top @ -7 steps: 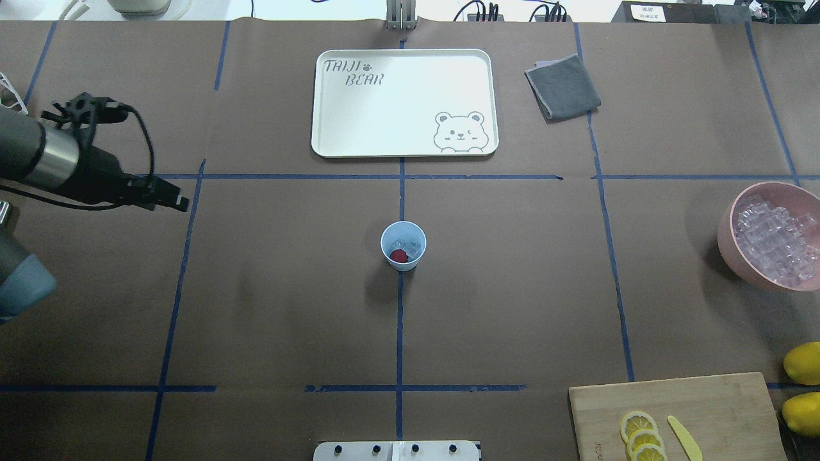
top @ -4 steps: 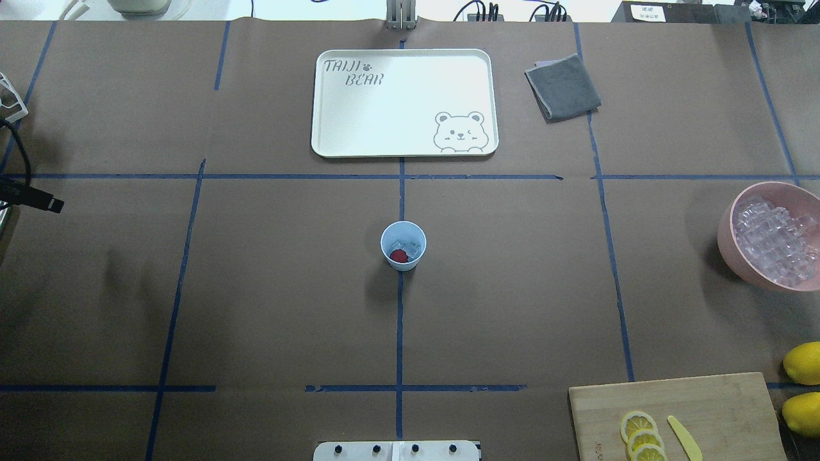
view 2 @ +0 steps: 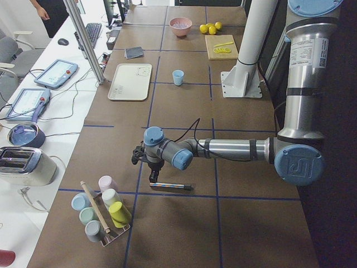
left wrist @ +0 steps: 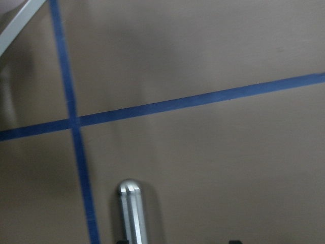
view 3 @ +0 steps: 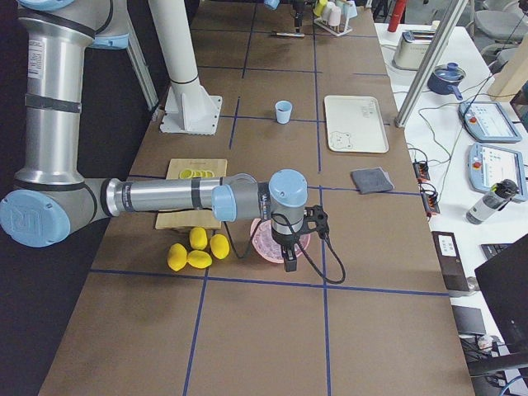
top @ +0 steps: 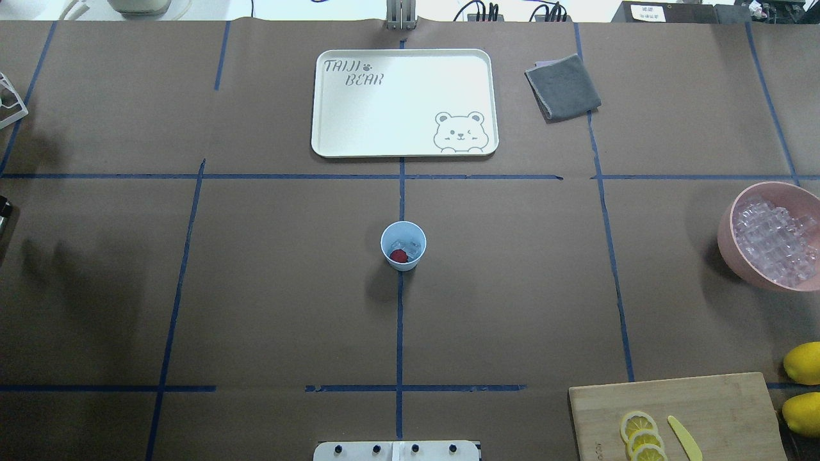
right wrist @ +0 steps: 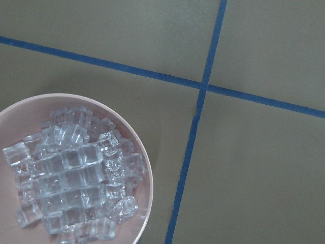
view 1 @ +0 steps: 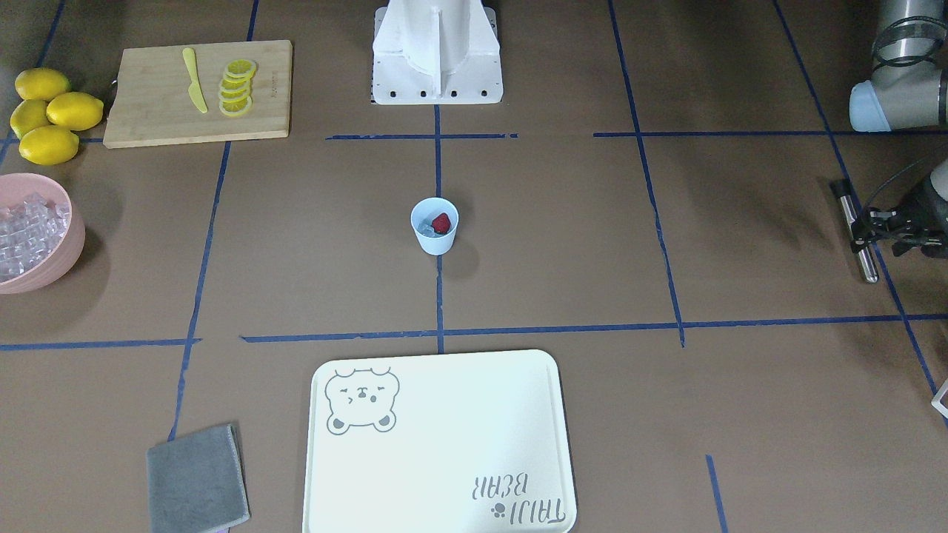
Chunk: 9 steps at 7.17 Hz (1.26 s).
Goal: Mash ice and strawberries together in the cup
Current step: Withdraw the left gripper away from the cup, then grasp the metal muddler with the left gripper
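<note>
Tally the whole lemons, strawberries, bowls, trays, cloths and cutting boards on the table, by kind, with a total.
whole lemons: 4
strawberry: 1
pink bowl: 1
tray: 1
grey cloth: 1
cutting board: 1
Total: 9

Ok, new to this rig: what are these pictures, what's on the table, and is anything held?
Two robot arms share one table. Two fixed cameras look down on it, one from behind the robot, one facing it; two look along it from the ends; one rides on each wrist. Mid-table stands the blue cup holding a strawberry and ice. Elsewhere: a tray, a grey cloth, a pink bowl of more ice, a board with lemon slices, whole lemons. The left arm has its jaws, apparently open, over a metal rod lying on the table; it holds nothing. The right arm hovers above the bowl; its jaws can't be judged.
</note>
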### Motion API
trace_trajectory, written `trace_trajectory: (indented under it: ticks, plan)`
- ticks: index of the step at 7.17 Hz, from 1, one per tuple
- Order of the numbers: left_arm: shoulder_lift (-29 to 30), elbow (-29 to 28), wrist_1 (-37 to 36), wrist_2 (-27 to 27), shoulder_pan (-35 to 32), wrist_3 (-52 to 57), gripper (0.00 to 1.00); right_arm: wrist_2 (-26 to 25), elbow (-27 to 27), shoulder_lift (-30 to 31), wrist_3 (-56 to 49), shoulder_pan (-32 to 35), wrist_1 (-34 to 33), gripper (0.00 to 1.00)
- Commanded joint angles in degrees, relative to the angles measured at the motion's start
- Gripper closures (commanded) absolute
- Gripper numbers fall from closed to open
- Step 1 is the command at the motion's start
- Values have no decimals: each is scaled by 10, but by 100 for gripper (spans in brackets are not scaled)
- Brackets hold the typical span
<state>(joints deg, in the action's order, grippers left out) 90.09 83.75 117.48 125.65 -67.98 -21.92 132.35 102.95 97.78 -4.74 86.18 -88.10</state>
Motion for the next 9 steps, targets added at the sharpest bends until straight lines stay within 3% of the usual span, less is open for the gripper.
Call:
trace_trajectory:
  ticks: [1,2,4,5,6,9]
  plan:
    - [7,-25,1,-1,0,-7,27,-2,1,1,0,0,2,0]
    - [9,-32,0,0,0,-8,27,-1,3,2,0,0,2,0]
    - [11,-52,3,51,0,-15,27,-1,3,2,0,0,3,0]
    - [11,-54,3,51,0,-15,27,-1,4,2,0,0,3,0]
    - [11,-56,3,52,1,-13,19,-1,4,2,0,0,3,0]
    - [16,-64,4,51,3,-13,18,-1,4,1,0,0,3,0]
